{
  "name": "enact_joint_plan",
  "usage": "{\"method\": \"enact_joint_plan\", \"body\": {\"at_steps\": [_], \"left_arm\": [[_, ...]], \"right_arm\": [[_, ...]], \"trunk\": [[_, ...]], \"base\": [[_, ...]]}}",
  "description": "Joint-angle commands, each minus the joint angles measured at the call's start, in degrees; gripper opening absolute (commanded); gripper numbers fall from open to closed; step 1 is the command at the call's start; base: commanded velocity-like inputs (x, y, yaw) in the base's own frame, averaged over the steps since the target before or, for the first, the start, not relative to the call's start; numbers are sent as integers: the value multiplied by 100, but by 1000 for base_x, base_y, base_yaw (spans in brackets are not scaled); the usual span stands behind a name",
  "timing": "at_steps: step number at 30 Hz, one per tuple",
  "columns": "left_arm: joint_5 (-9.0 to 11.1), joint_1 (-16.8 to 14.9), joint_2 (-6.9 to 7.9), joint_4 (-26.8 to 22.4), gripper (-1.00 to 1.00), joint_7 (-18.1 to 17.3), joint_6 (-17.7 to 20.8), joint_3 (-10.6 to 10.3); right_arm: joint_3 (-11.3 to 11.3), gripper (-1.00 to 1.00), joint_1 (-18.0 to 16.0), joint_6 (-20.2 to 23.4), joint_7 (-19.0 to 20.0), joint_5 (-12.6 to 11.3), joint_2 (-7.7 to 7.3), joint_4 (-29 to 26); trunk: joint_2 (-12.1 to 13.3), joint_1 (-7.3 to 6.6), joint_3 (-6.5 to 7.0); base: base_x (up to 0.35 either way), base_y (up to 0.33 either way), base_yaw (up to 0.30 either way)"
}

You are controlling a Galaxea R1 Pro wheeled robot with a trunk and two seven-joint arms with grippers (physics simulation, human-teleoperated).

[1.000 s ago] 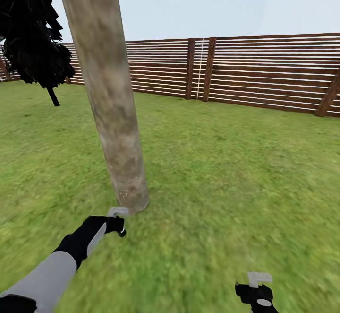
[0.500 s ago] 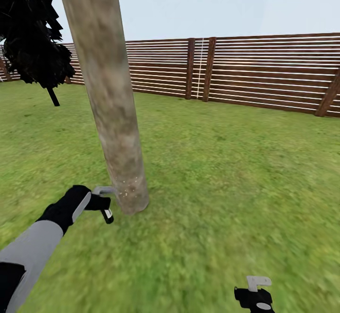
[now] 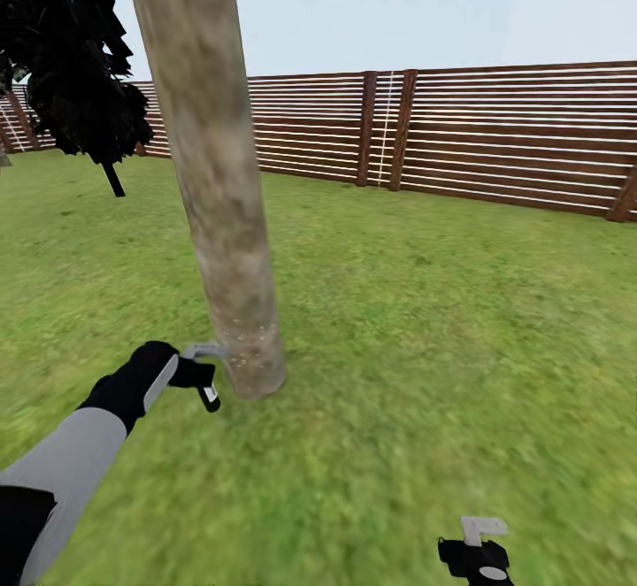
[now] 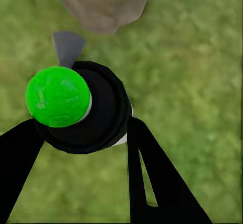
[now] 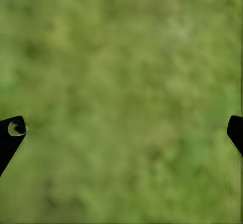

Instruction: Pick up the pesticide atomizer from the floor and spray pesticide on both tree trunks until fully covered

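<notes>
Left end effector [image 3: 202, 372] is gripping the pesticide atomizer [image 4: 83, 107], its fingers closed around the dark bottle, just beside the foot of the tree trunk [image 3: 221, 214]. From this low spot beside the trunk, the spray is probably reaching only the base, so the upper bark risks staying uncovered; the nozzle could also bump the bark. Right of the trunk, the right end effector [image 3: 478, 551] is hanging spread wide and empty above the lawn [image 3: 442, 320]. No writing is showing legibly on the bottle.

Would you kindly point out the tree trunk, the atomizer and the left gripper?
tree trunk [image 3: 221, 214], head view, mid bark.
pesticide atomizer [image 4: 96, 112], left wrist view, dark body.
left gripper [image 3: 205, 375], head view, between fingertips.
</notes>
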Motion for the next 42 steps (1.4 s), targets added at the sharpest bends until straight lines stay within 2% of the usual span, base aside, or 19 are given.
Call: {"method": "enact_joint_plan", "body": {"at_steps": [1,6,16,21,28,42], "left_arm": [[51,-2,-9,-5,-100,23,96,-37],[51,38,-52,-2,-100,70,135,-46],[42,82,5,7,-100,141,118,-12],[42,98,-7,54,-100,356,108,-3],[49,98,-19,69,-100,377,85,0],[104,98,-37,77,-100,397,81,12]], "right_arm": [[-43,100,-5,-28,-9,54,-1,11],[-43,100,-5,-23,-5,58,-11,11],[-43,100,-5,-28,-5,53,-6,11],[-43,100,-5,-28,-5,51,4,11],[-43,100,-5,-28,-5,54,6,11],[-43,100,-5,-28,-5,54,7,20]], "trunk": [[-2,-1,-5],[-2,-1,-5],[-2,-1,-5],[-2,-1,-5],[-2,-1,-5],[-2,-1,-5]], "base": [[0,-240,36],[0,-267,8],[38,-276,2],[118,-277,210],[141,-266,259],[44,-266,15]]}}
